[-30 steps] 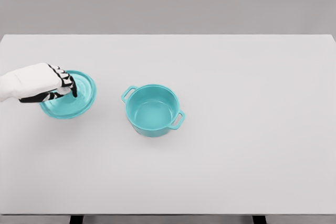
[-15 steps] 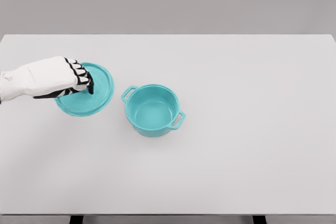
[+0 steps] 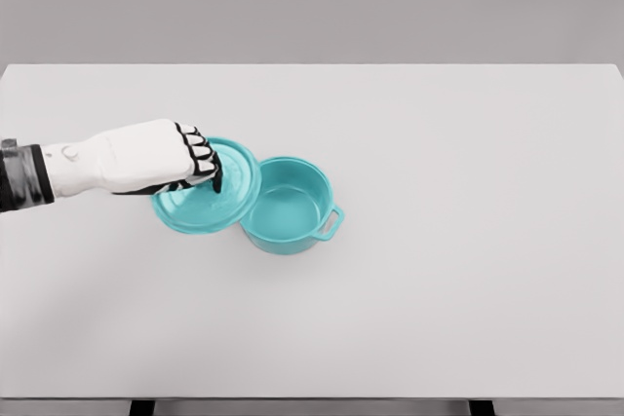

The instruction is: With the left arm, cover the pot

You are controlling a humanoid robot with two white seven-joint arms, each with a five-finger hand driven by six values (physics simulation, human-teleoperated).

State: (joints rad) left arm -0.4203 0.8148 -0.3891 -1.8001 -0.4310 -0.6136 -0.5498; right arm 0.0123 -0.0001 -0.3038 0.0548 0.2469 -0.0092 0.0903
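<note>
While robot hand (image 3: 180, 158) grips lid (image 3: 210, 204), overlapping pot (image 3: 292, 209)

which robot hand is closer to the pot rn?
Left. The left robot hand holds the lid by its top, just left of the pot, the lid's edge overlapping the pot's left rim. The right robot hand is not in view.

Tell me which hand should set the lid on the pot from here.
Left. The left hand already grips the lid, held partly over the open pot at its left rim. No right arm shows in the head view.
</note>
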